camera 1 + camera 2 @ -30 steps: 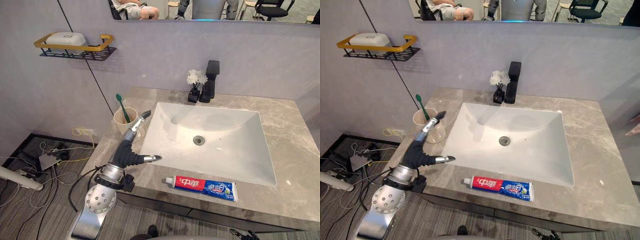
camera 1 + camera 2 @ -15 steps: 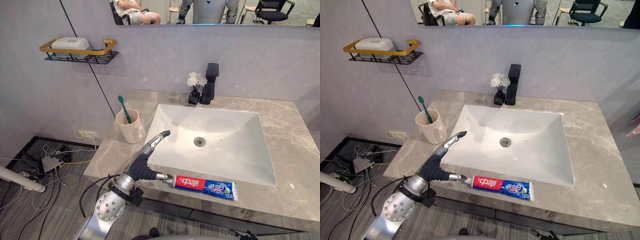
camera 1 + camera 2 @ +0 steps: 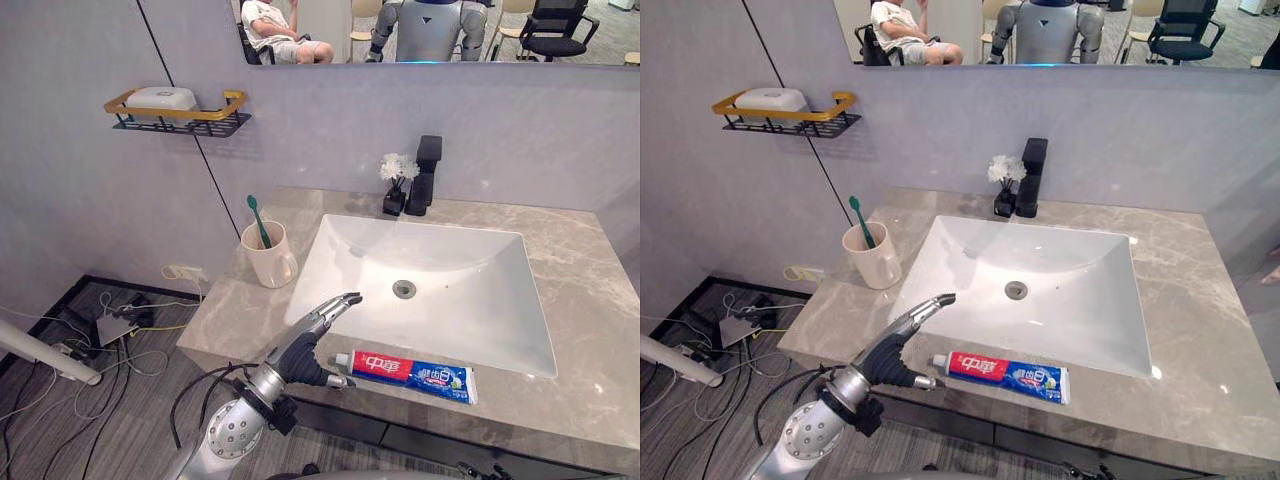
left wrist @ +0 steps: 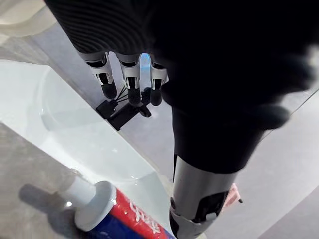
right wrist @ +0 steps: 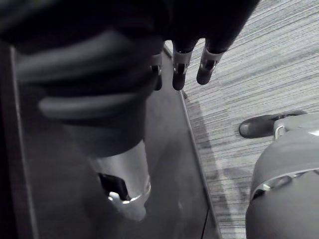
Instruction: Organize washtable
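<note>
Left robot hand point(image 3: 300, 352) open, fingers straight, holding nothing; toothpaste tube point(image 3: 410, 372) on counter point(image 3: 235, 310), cap just beside thumb.

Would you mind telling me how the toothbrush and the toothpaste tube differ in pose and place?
The toothbrush stands in the cup left of the sink; the toothpaste tube lies flat at the front of the counter. The toothbrush is slim and green; the tube is broader, red, blue and white. The left hand is close by the tube's cap, far from the toothbrush. Neither is held.
</note>
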### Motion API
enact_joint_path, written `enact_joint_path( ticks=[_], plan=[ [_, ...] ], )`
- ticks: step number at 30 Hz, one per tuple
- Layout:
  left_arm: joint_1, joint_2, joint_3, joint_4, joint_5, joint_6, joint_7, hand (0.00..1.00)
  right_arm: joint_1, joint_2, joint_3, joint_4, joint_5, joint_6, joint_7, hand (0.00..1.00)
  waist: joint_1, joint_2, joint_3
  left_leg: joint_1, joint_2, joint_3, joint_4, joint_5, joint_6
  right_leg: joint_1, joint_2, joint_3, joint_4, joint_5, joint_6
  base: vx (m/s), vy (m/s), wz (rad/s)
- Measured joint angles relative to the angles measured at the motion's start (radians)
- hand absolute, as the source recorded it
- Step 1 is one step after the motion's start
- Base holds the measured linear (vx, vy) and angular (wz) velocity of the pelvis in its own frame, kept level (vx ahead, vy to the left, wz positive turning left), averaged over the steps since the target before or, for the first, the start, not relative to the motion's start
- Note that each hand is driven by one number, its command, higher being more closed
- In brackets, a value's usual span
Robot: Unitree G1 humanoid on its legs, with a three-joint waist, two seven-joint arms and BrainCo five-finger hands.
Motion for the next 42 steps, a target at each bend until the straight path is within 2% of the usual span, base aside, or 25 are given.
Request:
enact_joint_path(
  ticks=[16,20,23,30,42],
  plan=[
    [-0.037,-0.081,-0.112,0.102,0.066,0.017,0.022,0.0,-0.002,0.007,-0.031,0.0,0.008,0.002,-0.004,0.0,-0.005,0.002,0.023,-0.001,0.002,-0.03,0.0,0.008,-0.006,0.01,0.004,-0.025,0.009,-0.012,0.014,-0.03,-0.013,0.05],
    [-0.059,-0.106,-0.127,0.136,0.066,0.017,0.025,0.0,-0.008,0.021,-0.032,0.0,0.008,0.003,-0.006,0.0,-0.03,-0.002,0.039,0.001,0.004,-0.026,0.0,0.008,-0.006,0.01,0.006,-0.021,0.008,-0.012,0.014,-0.01,-0.008,-0.02],
    [-0.078,-0.111,-0.155,0.16,0.065,0.018,0.025,0.0,-0.006,0.033,-0.038,0.001,0.008,0.005,-0.006,0.0,-0.035,-0.002,0.039,0.004,0.005,-0.018,0.0,0.007,-0.007,0.009,0.006,-0.006,0.008,-0.012,0.014,-0.02,-0.005,-0.07],
    [-0.094,-0.124,-0.161,0.176,0.063,0.02,0.027,0.0,-0.003,0.042,-0.053,0.001,0.008,0.005,-0.008,0.0,-0.049,-0.002,0.039,0.012,0.009,-0.002,0.0,0.006,-0.007,0.007,0.006,0.005,0.011,-0.012,0.013,-0.04,-0.006,-0.07],
    [-0.115,-0.125,-0.158,0.223,0.1,0.02,0.068,0.0,-0.001,0.043,-0.052,0.002,0.008,0.005,-0.011,0.0,-0.05,-0.001,0.039,0.01,0.011,0.001,0.0,0.006,-0.008,0.005,0.009,0.008,0.008,-0.011,0.013,-0.01,-0.002,-0.01]
  ],
)
